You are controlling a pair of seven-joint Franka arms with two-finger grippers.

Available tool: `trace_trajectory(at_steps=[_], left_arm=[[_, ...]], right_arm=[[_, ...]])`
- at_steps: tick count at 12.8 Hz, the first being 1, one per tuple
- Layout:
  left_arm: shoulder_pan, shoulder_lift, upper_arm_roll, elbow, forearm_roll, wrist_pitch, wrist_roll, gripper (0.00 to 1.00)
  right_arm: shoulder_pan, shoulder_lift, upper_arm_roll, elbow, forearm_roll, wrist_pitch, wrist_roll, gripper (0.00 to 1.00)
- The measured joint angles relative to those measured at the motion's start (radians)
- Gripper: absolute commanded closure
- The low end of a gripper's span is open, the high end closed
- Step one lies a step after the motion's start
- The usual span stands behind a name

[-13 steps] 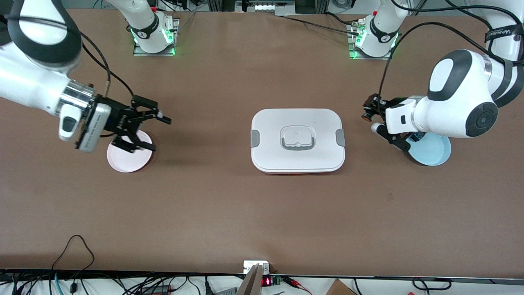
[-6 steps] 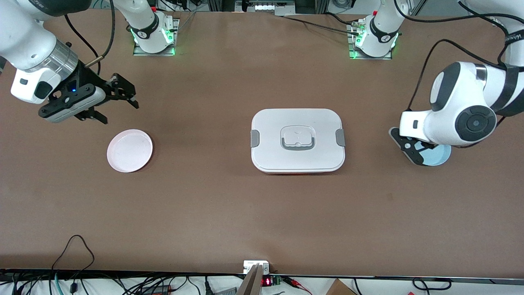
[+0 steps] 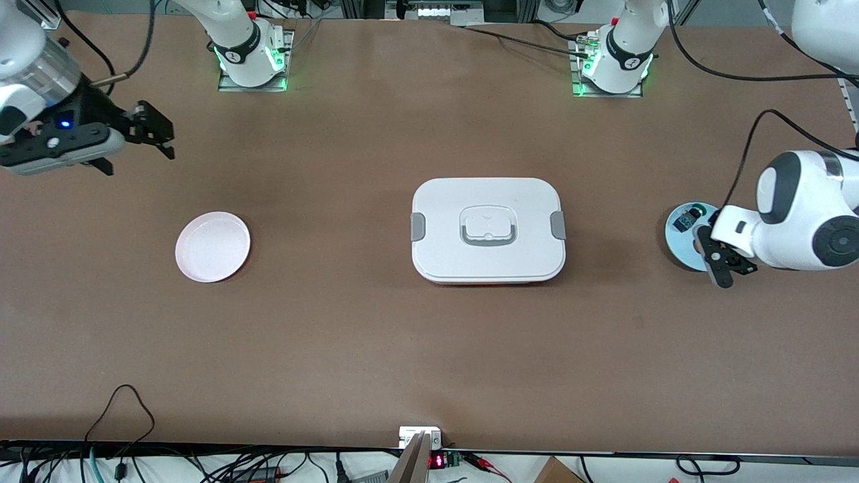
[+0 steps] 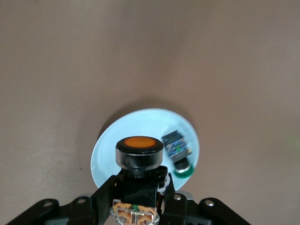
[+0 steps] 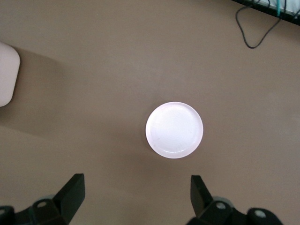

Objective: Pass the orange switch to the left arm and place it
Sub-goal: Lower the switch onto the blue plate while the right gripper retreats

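A robotics laboratory is shown. Two white Franka arms are bolted by metal base plates [image 3: 254, 64] to one brown-covered table [image 3: 376, 349], and green status lights are lit at both bases. Black cables [image 3: 731, 74] are looped from the arms, and more wiring [image 3: 121, 463] is bundled along the table edge nearest the front camera, well below both grippers, beside a small electronics board with a red display [image 3: 437, 461]. Aluminium framing [image 3: 429, 10] is seen above the bases. Only sparse test props are laid out: a white lidded box [image 3: 488, 229] between the grippers and two small plates.
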Motion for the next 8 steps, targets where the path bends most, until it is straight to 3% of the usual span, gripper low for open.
trace_trajectory(at_steps=[3,8], left_arm=[[0.081,0.028,0.0,-0.052,0.036,0.119,0.179,0.8],[0.106,0.038,0.0,-0.142,0.059,0.252,0.338,0.8]], right_arm=[[-0.014,0.012,-0.002,0.0,-0.004,-0.001,0.0,0.0],[-0.015,0.031,-0.002,0.0,-0.013,-0.001,0.0,0.0]])
